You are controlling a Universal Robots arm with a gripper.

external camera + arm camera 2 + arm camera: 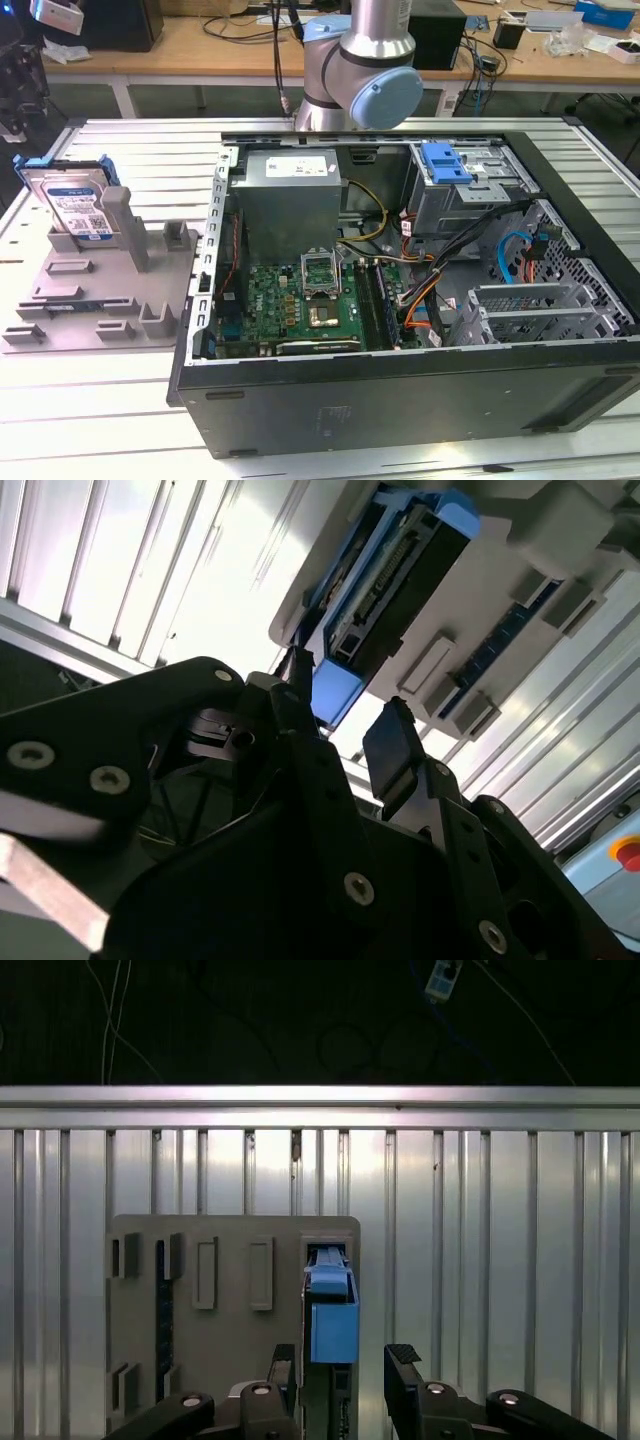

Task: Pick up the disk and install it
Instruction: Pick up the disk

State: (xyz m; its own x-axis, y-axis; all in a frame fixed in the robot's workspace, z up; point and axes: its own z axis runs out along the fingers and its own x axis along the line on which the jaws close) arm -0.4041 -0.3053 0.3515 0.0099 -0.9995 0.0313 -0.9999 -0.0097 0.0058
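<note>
**Pick-up step: claw lined up on the disk**

Your claw stands wide and holds nothing. In both wrist views the disk's blue edge shows between the two fingers, and neither finger presses it. The disk stands on edge in the grey rack on the surface, to the exterior view's left of the open computer case. It's not yet lifted. By my judgement, a grasp calls for fingers square on its flat faces.

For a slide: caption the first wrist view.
Open black fingers line up with the blue-framed flat disk standing edge-on in its grey plastic holder.
</note>
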